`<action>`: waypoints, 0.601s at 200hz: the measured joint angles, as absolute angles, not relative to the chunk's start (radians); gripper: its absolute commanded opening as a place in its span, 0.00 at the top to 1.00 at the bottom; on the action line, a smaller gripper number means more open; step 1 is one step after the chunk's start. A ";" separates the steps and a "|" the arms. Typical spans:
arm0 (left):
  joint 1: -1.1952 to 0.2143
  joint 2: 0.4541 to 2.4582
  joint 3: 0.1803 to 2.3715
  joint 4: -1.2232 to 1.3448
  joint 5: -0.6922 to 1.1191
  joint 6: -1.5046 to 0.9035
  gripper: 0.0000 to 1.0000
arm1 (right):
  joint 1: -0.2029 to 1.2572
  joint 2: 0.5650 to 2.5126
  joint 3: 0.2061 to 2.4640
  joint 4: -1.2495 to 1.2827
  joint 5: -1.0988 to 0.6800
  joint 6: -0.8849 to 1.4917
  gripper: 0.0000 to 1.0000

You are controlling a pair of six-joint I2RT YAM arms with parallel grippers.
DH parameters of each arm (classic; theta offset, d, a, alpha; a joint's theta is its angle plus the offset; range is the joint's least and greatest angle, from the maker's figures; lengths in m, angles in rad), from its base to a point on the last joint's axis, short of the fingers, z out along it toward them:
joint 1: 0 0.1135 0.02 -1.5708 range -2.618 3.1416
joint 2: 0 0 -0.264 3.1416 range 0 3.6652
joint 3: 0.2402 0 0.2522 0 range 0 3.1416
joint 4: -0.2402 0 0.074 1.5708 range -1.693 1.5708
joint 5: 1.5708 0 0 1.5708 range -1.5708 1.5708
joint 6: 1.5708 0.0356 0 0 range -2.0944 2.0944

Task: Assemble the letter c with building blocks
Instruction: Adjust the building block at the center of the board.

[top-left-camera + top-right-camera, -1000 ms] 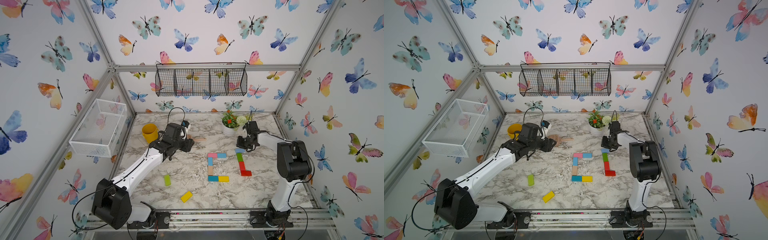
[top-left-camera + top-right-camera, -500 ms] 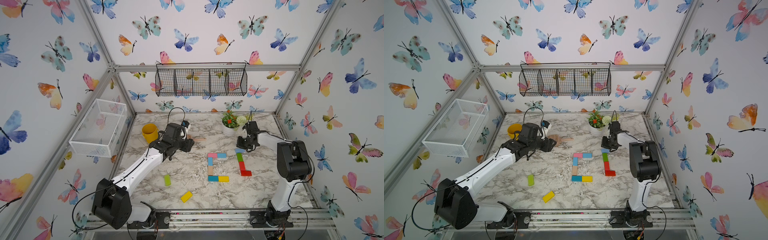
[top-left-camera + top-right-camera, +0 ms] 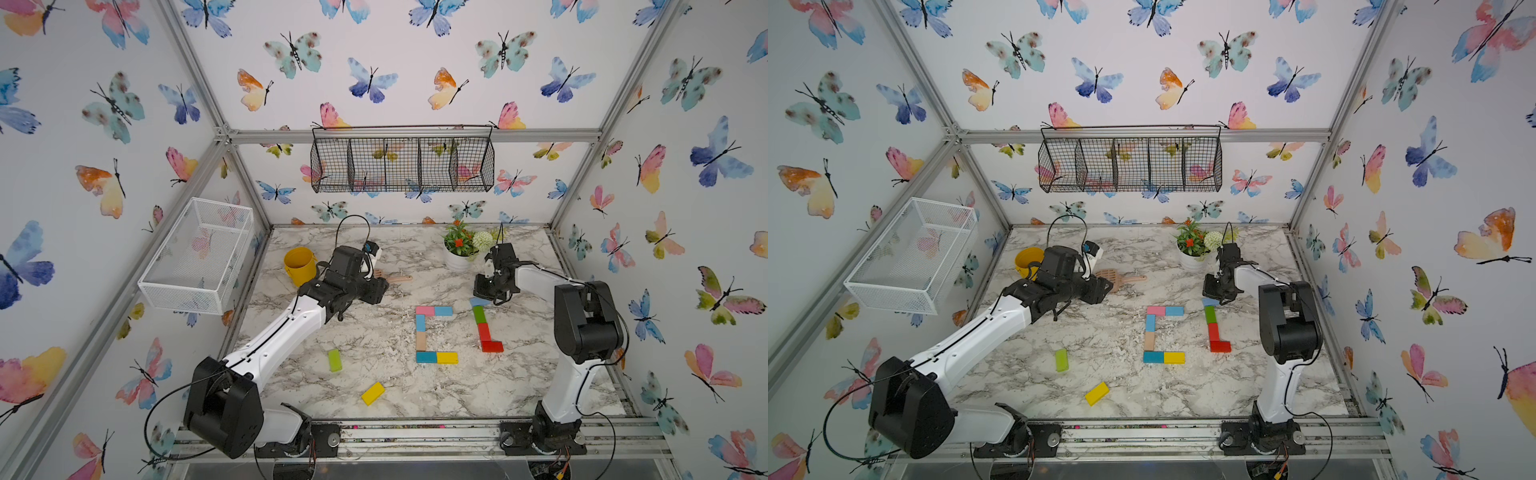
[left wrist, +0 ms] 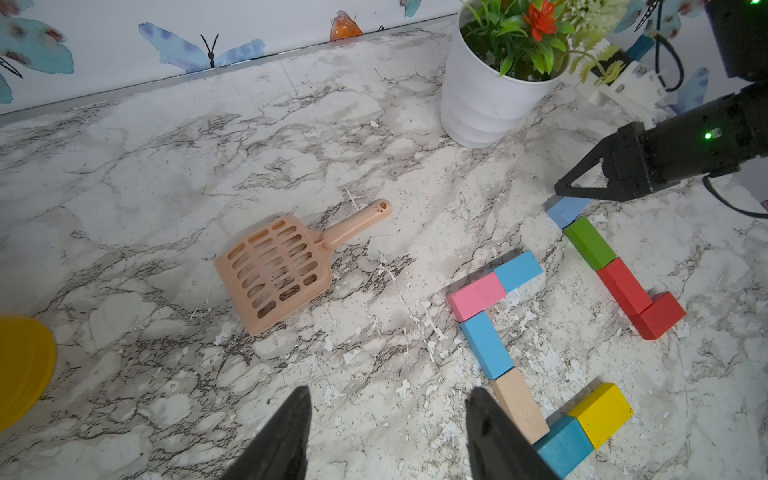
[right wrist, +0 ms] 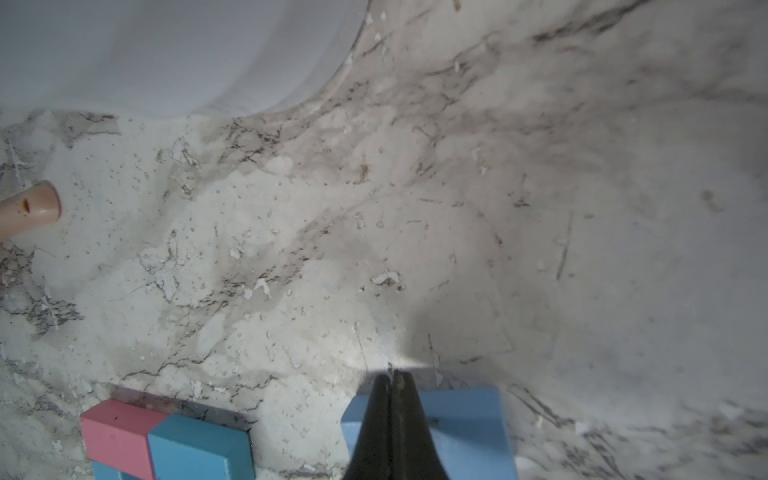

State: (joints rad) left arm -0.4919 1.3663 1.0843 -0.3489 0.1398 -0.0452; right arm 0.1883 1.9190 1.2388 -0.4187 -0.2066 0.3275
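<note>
Painted flat wooden bricks (image 3: 420, 340) form one blocky C.
Right gripper (image 5: 390, 374) clenched over a light-blue brick (image 5: 465, 419); left gripper (image 4: 389, 390) parted, empty.

Open marble tabletop (image 3: 498, 386) lies near-right and far-centre. A white flowerpot (image 3: 455, 262) stands far, right of centre; a tan slotted plastic scoop (image 4: 274, 270) and yellow cup (image 3: 299, 268) block the far-left. A lime-green wooden brick (image 3: 334, 360) and a yellow wooden brick (image 3: 372, 393) dot the near-left. Only a narrow lane parts the multicoloured brick C (image 3: 421, 340) from the green-and-red brick column (image 3: 483, 331).

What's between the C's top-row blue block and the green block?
Only bare marble tabletop separates the blue block from the green block; the left wrist view shows it.
</note>
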 measured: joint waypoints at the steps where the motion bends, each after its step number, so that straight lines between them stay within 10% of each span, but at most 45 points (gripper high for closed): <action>1: -0.492 1.366 1.084 -0.349 0.140 -0.045 0.39 | 0.188 1.919 1.239 -0.419 -0.207 0.327 0.97; 120: -0.492 1.366 1.084 -0.349 0.140 -0.045 0.39 | 0.188 1.918 1.239 -0.434 -0.206 0.328 0.89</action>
State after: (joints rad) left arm -0.4919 1.3663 1.0843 -0.3489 0.1398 -0.0452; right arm 0.1883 1.9179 1.2392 -0.4339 -0.2058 0.3279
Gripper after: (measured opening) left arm 0.611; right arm 0.107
